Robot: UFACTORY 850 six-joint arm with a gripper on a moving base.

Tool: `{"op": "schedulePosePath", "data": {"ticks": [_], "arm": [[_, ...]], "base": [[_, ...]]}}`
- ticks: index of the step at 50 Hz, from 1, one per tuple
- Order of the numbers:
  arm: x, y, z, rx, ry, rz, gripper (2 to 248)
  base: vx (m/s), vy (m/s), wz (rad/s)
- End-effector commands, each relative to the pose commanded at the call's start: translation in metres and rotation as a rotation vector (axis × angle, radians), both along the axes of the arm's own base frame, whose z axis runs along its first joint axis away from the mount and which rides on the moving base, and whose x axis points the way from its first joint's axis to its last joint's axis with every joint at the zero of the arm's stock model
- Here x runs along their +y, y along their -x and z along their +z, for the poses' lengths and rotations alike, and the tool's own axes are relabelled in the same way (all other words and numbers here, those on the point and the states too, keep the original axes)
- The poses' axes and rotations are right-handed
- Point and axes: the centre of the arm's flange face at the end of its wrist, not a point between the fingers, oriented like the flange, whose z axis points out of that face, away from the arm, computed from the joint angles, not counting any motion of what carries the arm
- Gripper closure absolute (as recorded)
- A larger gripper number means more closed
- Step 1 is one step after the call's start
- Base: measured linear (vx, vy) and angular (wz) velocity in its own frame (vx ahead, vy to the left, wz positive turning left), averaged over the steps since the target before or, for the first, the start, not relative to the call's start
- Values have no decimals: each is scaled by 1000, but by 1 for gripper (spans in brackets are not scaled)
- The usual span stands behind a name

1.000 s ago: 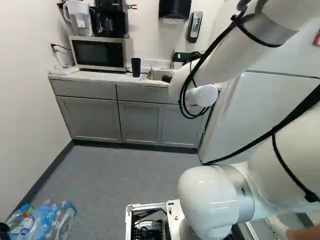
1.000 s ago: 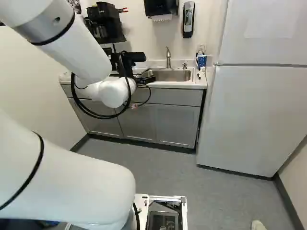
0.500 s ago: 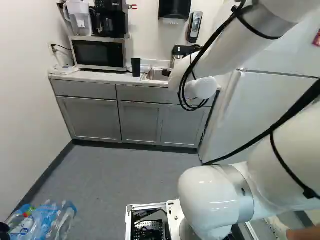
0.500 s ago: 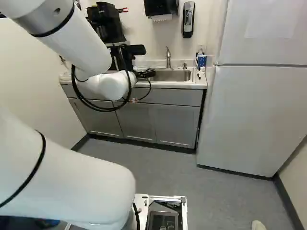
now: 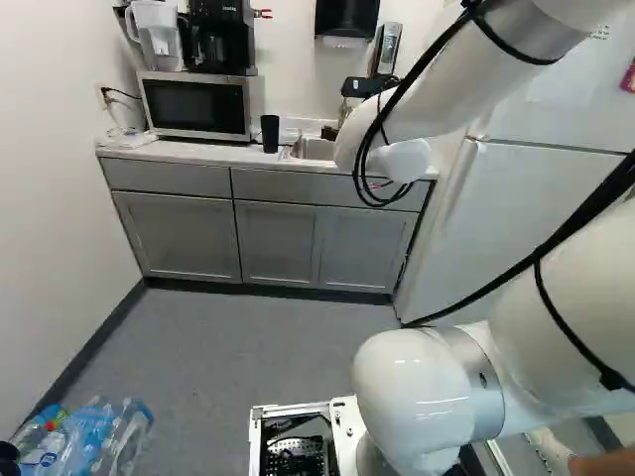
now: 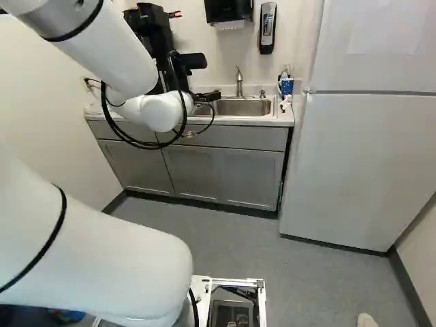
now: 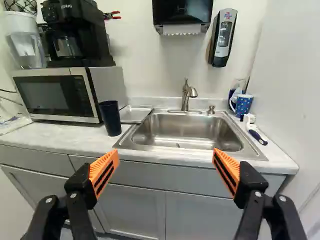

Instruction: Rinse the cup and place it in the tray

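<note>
The sink [image 7: 182,131] is set into the counter [image 7: 55,137], with its faucet [image 7: 186,99] rising at the back rim. The robot holds its gripper [image 6: 208,97] near the sink. In the wrist view, the gripper [image 7: 166,152] is spread wide: its 2 fingers, with orange pads [image 7: 105,171], stand well apart, and the sink shows ahead of them.

The dark cup [image 7: 110,119] stands upright on the counter near the sink, on the microwave's side. The shallow tray [image 7: 134,114] lies just beside the sink, between it and the cup. Farther from the sink on that side is the microwave [image 7: 55,96], bearing the coffee maker [image 7: 75,37].

Beside the sink's opposite end are the spotted mug [image 7: 243,105] and a brush [image 7: 257,136]. On the wall above the sink hang 2 dispensers, for paper towels [image 7: 182,14] and soap [image 7: 223,37]. Past the mug's end of the sink stands the refrigerator [image 6: 368,157].
</note>
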Motion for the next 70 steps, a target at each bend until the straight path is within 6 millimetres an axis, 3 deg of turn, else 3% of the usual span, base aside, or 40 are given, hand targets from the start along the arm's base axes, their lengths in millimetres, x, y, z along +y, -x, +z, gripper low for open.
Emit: {"op": "schedulePosePath", "data": {"ticks": [70], "arm": [[0,-35,67,-32,1,1,3]], "base": [[0,0,0]]}}
